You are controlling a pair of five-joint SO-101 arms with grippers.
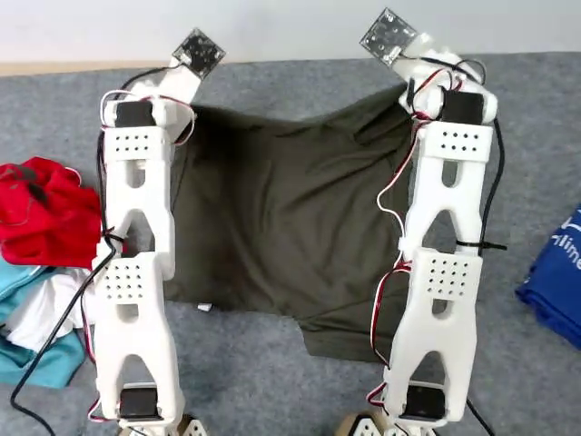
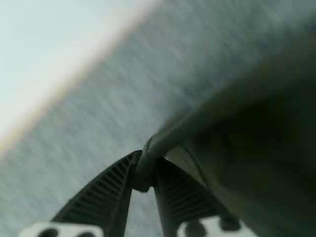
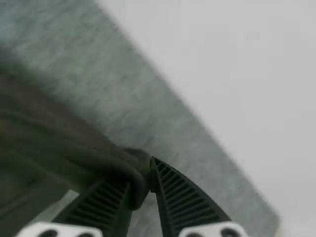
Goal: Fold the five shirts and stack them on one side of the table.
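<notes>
Grey felt-like surface (image 1: 272, 381), pale wall (image 1: 272, 27) at the far edge.

Near: side edge and a sleeve of the olive shirt (image 1: 281, 227) lie flat between the two arms.

Beside the left arm, a loose heap on the surface: teal shirt (image 1: 36, 359), white shirt (image 1: 41, 309), red shirt (image 1: 45, 213) farthest. A blue shirt (image 1: 558, 272) lies apart at the right edge.

Far: both arms stretched out. The left tool (image 2: 143, 173) is clenched on a rolled edge of the olive shirt at its far left corner. The right tool (image 3: 143, 180) is clamped on the far right corner likewise.

Judgement: the paired corner grip keeps the cloth spread, ready to be drawn into a fold.
</notes>
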